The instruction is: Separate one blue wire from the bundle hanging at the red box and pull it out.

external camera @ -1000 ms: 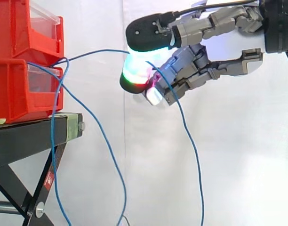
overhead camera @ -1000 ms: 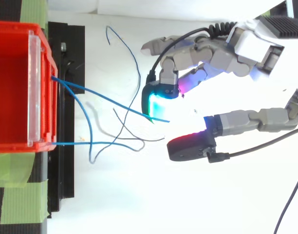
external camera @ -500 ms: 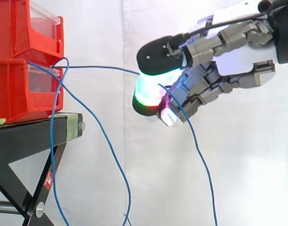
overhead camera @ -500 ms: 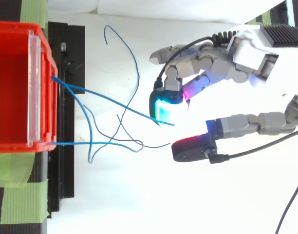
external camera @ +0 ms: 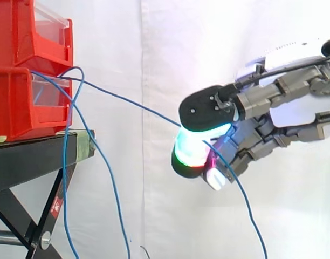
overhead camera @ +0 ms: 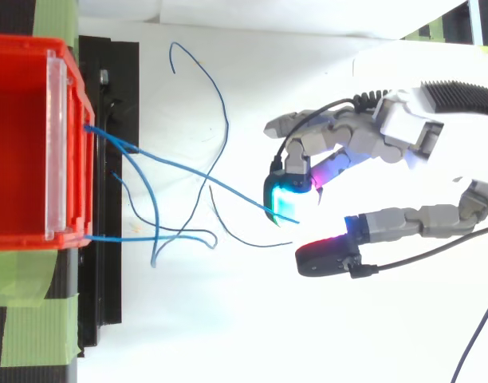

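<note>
Two stacked red boxes (external camera: 25, 102) sit on a black stand, and several blue wires hang from the front of the lower one (overhead camera: 21, 136). One blue wire (external camera: 127, 100) runs in a straight slant from that box to my hand (external camera: 262, 97), right of the box and lower than its rim. My fingers are curled and pinch this wire (overhead camera: 188, 171) against the glowing pads; its free end trails down below the hand. My hand (overhead camera: 403, 132) is well clear of the box. The other blue wires (external camera: 68, 178) hang slack beside the stand (overhead camera: 148, 211).
The black stand (external camera: 30, 162) juts out under the boxes, with a bolt at its corner. Green tape (overhead camera: 29, 327) lies on the stand beside the box. A white curtain is behind everything.
My hand has moved right and downward, away from the red box, with the blue wire pinched in it. The wire now runs straighter and longer from the box.
</note>
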`<action>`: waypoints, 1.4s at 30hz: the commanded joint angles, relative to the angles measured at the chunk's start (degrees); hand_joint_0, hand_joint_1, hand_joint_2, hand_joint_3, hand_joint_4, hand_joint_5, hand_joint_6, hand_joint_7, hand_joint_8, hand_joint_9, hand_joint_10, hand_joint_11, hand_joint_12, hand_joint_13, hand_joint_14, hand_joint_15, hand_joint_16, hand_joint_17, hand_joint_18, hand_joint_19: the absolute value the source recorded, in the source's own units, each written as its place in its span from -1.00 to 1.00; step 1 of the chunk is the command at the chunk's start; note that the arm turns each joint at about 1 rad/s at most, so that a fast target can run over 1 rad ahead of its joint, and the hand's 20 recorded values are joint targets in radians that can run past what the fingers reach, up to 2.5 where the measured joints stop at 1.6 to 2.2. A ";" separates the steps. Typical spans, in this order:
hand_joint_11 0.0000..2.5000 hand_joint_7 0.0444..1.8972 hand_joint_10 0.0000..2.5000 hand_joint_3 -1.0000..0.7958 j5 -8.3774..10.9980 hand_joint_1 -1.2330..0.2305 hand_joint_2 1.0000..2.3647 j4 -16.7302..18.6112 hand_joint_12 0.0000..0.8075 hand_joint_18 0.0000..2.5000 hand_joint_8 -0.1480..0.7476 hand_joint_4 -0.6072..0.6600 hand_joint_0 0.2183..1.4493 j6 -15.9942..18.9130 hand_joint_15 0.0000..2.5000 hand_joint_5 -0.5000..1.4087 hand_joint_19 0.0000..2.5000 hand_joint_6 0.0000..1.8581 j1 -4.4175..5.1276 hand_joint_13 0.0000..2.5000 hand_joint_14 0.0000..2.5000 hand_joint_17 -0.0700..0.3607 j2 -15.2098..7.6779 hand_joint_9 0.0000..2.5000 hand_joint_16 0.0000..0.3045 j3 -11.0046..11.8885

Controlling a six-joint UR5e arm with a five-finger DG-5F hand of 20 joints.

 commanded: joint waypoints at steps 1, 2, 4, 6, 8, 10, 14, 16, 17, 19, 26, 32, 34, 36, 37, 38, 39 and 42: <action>-0.42 0.31 -0.98 0.05 0.28 -0.29 -0.95 0.28 -0.10 -0.72 0.03 0.13 -0.34 1.78 -0.77 -0.61 -0.57 -0.21 0.58 -0.78 -0.99 -0.15 0.01 -0.38 -0.67 -1.66; -0.43 0.31 -0.98 0.05 0.28 -0.29 -0.95 0.28 -0.10 -0.72 0.03 0.13 -0.34 1.78 -0.77 -0.61 -0.57 -0.21 0.58 -0.78 -0.99 -0.15 0.01 -0.38 -0.67 -1.66; -0.42 0.31 -0.98 0.05 1.51 -0.29 -0.95 1.16 -0.10 -0.72 0.03 0.13 -0.34 3.19 -0.77 -0.61 -0.57 -0.21 1.28 -0.78 -0.99 -0.15 0.10 -0.38 -0.67 -3.42; -0.42 0.30 -0.98 0.05 2.22 -0.29 -0.95 1.16 -0.10 -0.72 0.03 0.13 -0.34 3.54 -0.76 -0.61 -0.57 -0.21 1.46 -0.78 -0.99 -0.15 0.01 -0.38 -0.67 -4.03; -0.43 0.30 -0.98 0.05 2.57 -0.29 -0.95 1.43 -0.10 -0.72 0.03 0.13 -0.34 3.80 -0.77 -0.61 -0.57 -0.21 1.46 -0.78 -0.99 -0.15 0.01 -0.38 -0.67 -4.21; -0.42 0.32 -0.98 0.05 2.57 -0.29 -0.95 1.51 -0.10 -0.72 0.03 0.13 -0.34 4.15 -0.76 -0.61 -0.57 -0.21 1.55 -0.78 -0.99 -0.15 0.01 -0.38 -0.67 -4.12; -0.42 0.31 -0.98 0.05 3.45 -0.29 -0.95 3.98 -0.10 -0.72 0.03 0.13 -0.34 4.86 -0.76 -0.61 -0.57 -0.21 1.11 -0.77 -0.99 -0.15 0.01 -0.38 -0.67 -4.12; -0.42 0.31 -0.98 0.04 4.15 -0.28 -0.95 8.02 -0.10 -0.72 0.04 0.13 -0.34 4.50 -0.76 -0.61 -0.57 -0.21 1.02 -0.78 -0.99 -0.15 -0.08 -0.38 -0.67 -4.12; -0.43 0.32 -0.99 0.05 4.24 -0.29 -0.95 9.16 -0.10 -0.72 0.03 0.13 -0.34 4.42 -0.76 -0.61 -0.57 -0.21 1.02 -0.78 -0.99 -0.15 -0.08 -0.38 -0.67 -4.12; -0.42 0.32 -0.99 0.04 4.94 -0.28 -0.95 13.29 -0.10 -0.72 0.04 0.13 -0.34 3.62 -0.77 -0.61 -0.57 -0.21 1.02 -0.77 -0.99 -0.15 -0.08 -0.38 -0.67 -4.12; -0.42 0.31 -0.98 0.05 5.47 -0.28 -0.95 16.81 -0.09 -0.72 0.04 0.13 -0.34 2.83 -0.76 -0.61 -0.56 -0.21 1.02 -0.77 -0.99 -0.15 0.01 -0.38 -0.67 -4.12; -0.43 0.31 -0.99 0.04 5.56 -0.28 -0.95 15.84 -0.09 -0.72 0.03 0.13 -0.34 2.83 -0.77 -0.61 -0.57 -0.21 1.02 -0.77 -0.99 -0.15 0.01 -0.38 -0.67 -4.12; -0.43 0.31 -0.99 0.05 5.56 -0.28 -0.95 15.75 -0.09 -0.72 0.03 0.13 -0.34 2.83 -0.76 -0.61 -0.57 -0.21 1.02 -0.77 -0.99 -0.15 0.01 -0.38 -0.67 -4.12; -0.43 0.31 -0.98 0.05 5.64 -0.28 -0.95 15.75 -0.09 -0.72 0.03 0.13 -0.34 2.83 -0.77 -0.61 -0.57 -0.21 1.02 -0.77 -0.99 -0.15 -0.08 -0.38 -0.67 -4.12; -0.42 0.31 -0.98 0.05 5.64 -0.28 -0.95 15.75 -0.09 -0.72 0.03 0.12 -0.34 2.83 -0.77 -0.61 -0.56 -0.21 1.02 -0.77 -0.99 -0.15 -0.08 -0.38 -0.67 -4.12; -0.43 0.30 -0.98 0.05 5.56 -0.28 -0.95 15.75 -0.09 -0.72 0.03 0.12 -0.34 2.83 -0.76 -0.61 -0.56 -0.21 1.02 -0.77 -0.99 -0.15 -0.08 -0.38 -0.67 -4.12; -0.42 0.30 -0.98 0.04 5.56 -0.28 -0.95 15.75 -0.09 -0.72 0.03 0.13 -0.34 2.83 -0.76 -0.61 -0.57 -0.21 1.02 -0.77 -0.99 -0.15 -0.08 -0.38 -0.67 -4.12; -0.42 0.31 -0.98 0.04 5.56 -0.28 -0.95 15.75 -0.09 -0.72 0.03 0.12 -0.34 2.83 -0.76 -0.61 -0.57 -0.21 1.02 -0.77 -0.99 -0.15 -0.08 -0.38 -0.67 -4.12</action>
